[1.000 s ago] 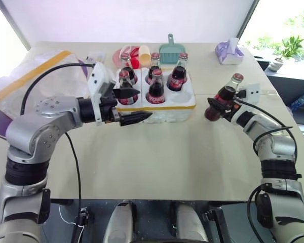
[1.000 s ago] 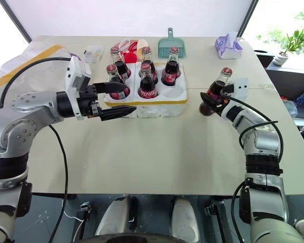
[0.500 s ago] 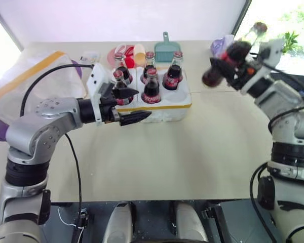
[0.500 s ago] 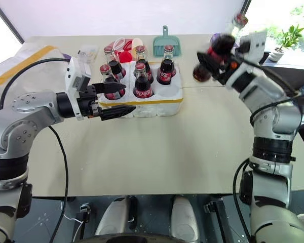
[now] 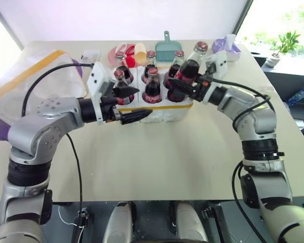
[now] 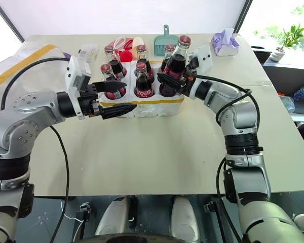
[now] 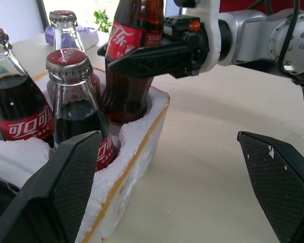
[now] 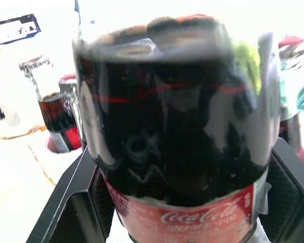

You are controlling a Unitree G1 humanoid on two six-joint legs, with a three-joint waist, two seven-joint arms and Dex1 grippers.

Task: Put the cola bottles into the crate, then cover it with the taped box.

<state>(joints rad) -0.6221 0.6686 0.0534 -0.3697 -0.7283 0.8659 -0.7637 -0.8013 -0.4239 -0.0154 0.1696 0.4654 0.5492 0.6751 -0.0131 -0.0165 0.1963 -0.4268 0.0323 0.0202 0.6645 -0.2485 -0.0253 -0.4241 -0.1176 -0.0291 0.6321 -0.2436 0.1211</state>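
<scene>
Glass bottle number six point(image 6: 176, 66) has come off the tabletop at the crate's 3 o'clock and now sits over the last free well; a second ago it was well apart from the crate point(image 6: 157, 105), out on the right side. The right gripper point(image 6: 173, 81) has its fingers clamped on the bottle's lower body, bottle tilted with the cap leaning toward 1 o'clock. Left wrist view shows the base already down at the rim of the near-right well point(image 7: 142, 109), seemingly partway in; can't tell if it has bottomed out. The other five cola bottles point(image 6: 143, 81) stand upright in their wells, unmoved. Left gripper point(image 6: 111, 96) hasn't shifted: fingers wide open, holding nothing, parked against the crate's near-left corner at about 8 o'clock, one finger above the rim by a bottle and one along the front wall. Whether it actually touches the foam I can't tell. My read: loading is almost done. What remains is to straighten the bottle, seat it and let go. Risk is the tilt, since the base could catch the foam lip or knock the bottle standing behind it. Taped box point(image 5: 20, 83) lies on the tabletop at the crate's 9 o'clock, untouched; the cover step hasn't started. Dustpan point(image 6: 165, 44) and tissue pack point(image 6: 225, 43) sit past the crate at 12 to 1 o'clock, clear of the work.
</scene>
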